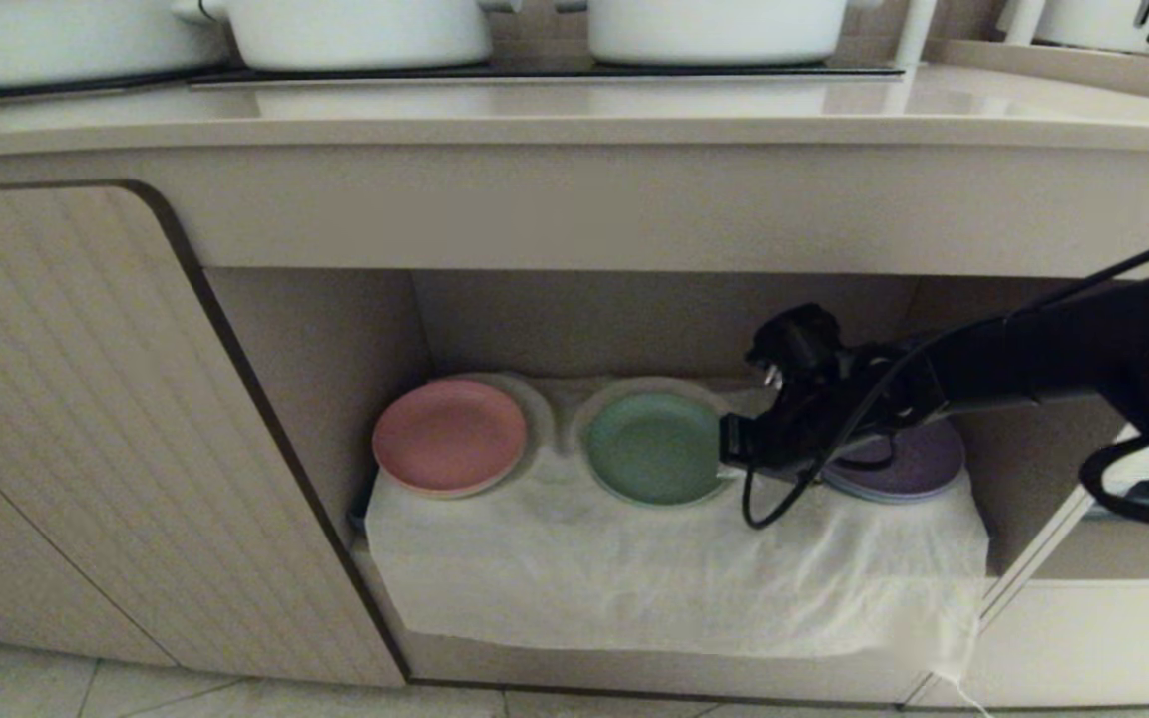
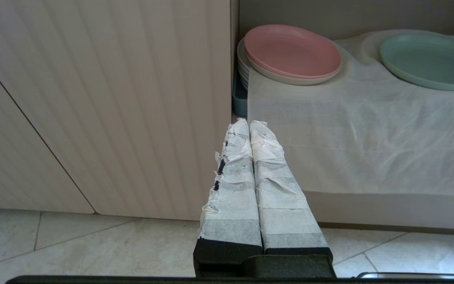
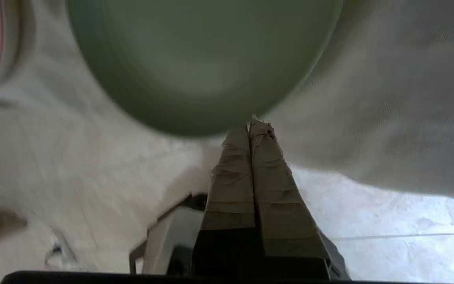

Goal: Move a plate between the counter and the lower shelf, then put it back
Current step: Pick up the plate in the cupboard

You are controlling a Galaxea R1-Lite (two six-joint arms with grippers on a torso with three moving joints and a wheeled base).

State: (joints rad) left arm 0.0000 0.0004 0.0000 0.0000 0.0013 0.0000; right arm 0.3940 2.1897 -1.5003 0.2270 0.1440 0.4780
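Observation:
The mint-green plate (image 1: 654,447) lies flat in the middle of the lower shelf (image 1: 674,568), in a round dimple of its white cloth. It also shows in both wrist views: plate (image 2: 432,59), plate (image 3: 203,59). My right arm reaches into the recess from the right. My right gripper (image 1: 734,444) is shut, its taped tips (image 3: 252,125) at the plate's right rim; whether they touch it I cannot tell. The counter (image 1: 574,110) runs above the recess. My left gripper (image 2: 248,123) is shut and empty, parked low by the cabinet door's edge.
A pink plate (image 1: 450,434) on stacked white ones sits left of the green plate, a purple plate (image 1: 919,464) right of it under my arm. White pots (image 1: 355,30) stand on the counter's hob. A ribbed cabinet door (image 1: 86,419) closes the left side. The recess ceiling hangs low above my arm.

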